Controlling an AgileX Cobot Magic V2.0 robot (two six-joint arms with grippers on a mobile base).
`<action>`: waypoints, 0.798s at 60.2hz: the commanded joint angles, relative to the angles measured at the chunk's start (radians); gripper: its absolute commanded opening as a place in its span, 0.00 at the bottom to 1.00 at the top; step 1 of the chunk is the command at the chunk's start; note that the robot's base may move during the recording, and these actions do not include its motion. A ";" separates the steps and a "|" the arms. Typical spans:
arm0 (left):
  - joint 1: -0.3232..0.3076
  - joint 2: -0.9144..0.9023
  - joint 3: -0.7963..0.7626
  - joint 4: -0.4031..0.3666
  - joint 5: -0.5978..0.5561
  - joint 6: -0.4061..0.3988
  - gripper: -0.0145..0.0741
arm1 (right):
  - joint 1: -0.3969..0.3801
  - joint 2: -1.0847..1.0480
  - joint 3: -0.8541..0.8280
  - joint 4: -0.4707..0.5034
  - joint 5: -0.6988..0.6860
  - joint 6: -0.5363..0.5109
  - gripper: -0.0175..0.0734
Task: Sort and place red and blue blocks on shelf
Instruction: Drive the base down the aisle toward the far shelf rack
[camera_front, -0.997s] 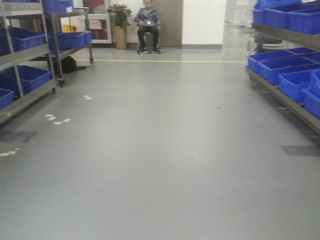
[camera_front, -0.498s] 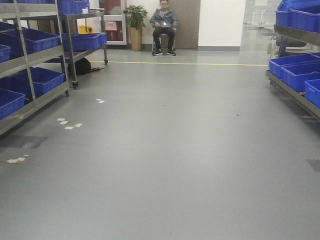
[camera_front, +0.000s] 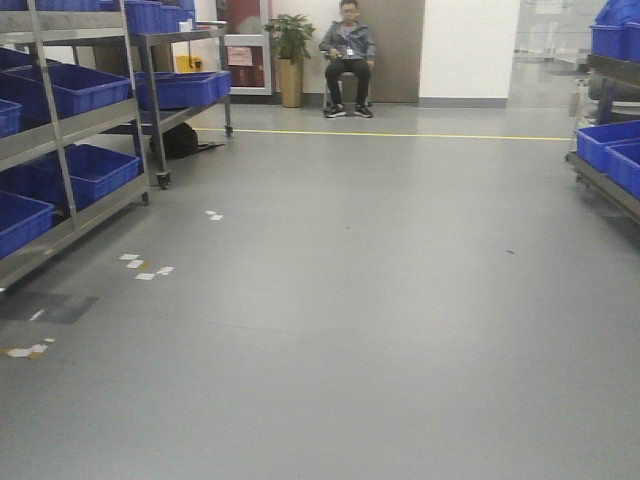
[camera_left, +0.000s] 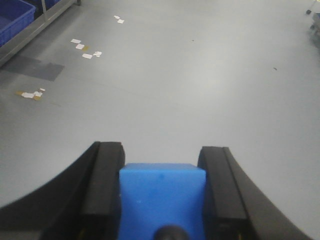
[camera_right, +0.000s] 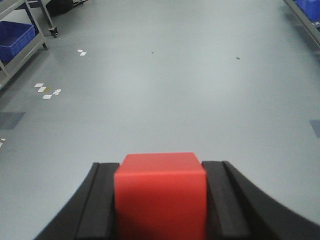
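In the left wrist view the blue block (camera_left: 162, 200) fills the gap between two black fingers, and my left gripper (camera_left: 162, 165) is shut on it above the grey floor. My right gripper (camera_right: 160, 167) is shut on the red block (camera_right: 160, 195), also held over the floor. A grey steel shelf (camera_front: 62, 124) runs along the left side of the aisle, and its lower rail shows at the edge of both wrist views (camera_left: 30, 32) (camera_right: 22, 55). Another shelf (camera_front: 603, 186) lines the right side. Neither gripper appears in the front view.
Blue bins (camera_front: 85, 172) fill both racks. A wheeled steel cart (camera_front: 185, 95) with bins stands beyond the left rack. A person sits on a chair (camera_front: 347, 60) at the far wall beside a potted plant (camera_front: 290, 55). White tape marks (camera_front: 145, 267) and a yellow line (camera_front: 400, 134) cross the floor.
The front view has swung left and moved forward: the left rack fills more of the frame, the right rack slides out at the edge, and the seated person shifts rightward.
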 joint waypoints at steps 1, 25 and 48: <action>-0.001 -0.004 -0.031 0.003 -0.084 -0.009 0.31 | -0.001 -0.009 -0.030 -0.012 -0.083 -0.004 0.26; -0.001 -0.004 -0.031 0.003 -0.084 -0.009 0.31 | -0.001 -0.009 -0.030 -0.012 -0.084 -0.004 0.26; -0.001 -0.004 -0.031 0.003 -0.084 -0.009 0.31 | -0.001 -0.009 -0.030 -0.012 -0.084 -0.004 0.26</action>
